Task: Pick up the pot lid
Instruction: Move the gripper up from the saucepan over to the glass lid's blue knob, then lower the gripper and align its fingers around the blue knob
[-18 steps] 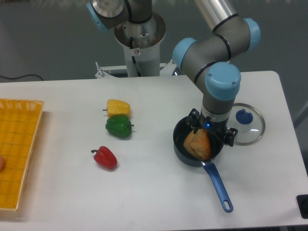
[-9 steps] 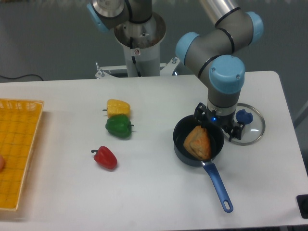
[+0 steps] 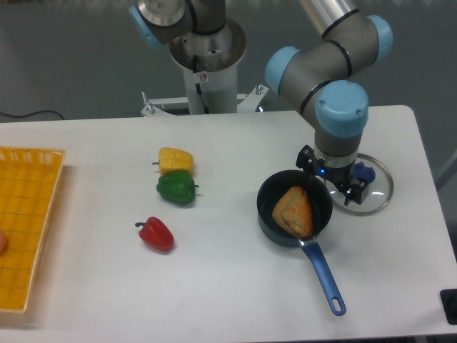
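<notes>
3 peppers [image 3: 177,187] well apart from 1 crate [image 3: 41,225]

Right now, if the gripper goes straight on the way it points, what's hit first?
Probably the rim of the black saucepan, or the near edge of the glass lid; the gripper points down, but depth is unclear.

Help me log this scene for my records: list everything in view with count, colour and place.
Table: 1, white, centre
Pan: 1, black, blue handle, right of centre
Chunk: 1, brown, in pan
Pot lid: 1, clear, blue knob, right of pan
Peppers: 3, yellow, green, red, left of pan
Crate: 1, orange-yellow, left edge
Cable: 1, black, upper left
Black item: 1, black, lower right edge
Equipment: grey and blue, beyond table; count unclear
Arm: 1, grey, upper right
Gripper: 1, dark, open, beside lid
</notes>
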`<control>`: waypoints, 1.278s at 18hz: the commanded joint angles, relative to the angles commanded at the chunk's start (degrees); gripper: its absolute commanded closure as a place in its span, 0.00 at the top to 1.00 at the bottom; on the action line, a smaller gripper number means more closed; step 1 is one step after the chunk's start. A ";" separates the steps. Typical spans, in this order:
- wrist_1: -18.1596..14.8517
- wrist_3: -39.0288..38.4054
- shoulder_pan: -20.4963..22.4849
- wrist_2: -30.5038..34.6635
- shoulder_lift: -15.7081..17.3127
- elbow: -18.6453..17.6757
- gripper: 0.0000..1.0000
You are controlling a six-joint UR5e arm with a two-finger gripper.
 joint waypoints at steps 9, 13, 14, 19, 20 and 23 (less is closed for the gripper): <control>0.52 11.16 6.76 -1.92 0.17 -3.69 1.00; 1.84 13.36 8.70 -4.92 -0.53 -4.66 1.00; 3.24 13.45 8.79 -4.92 -1.05 -4.92 1.00; 4.13 14.50 9.84 -4.48 -3.77 -3.61 1.00; 4.30 14.85 10.20 -4.40 -4.30 -3.60 1.00; 4.39 15.12 11.08 -4.48 -4.22 -2.99 1.00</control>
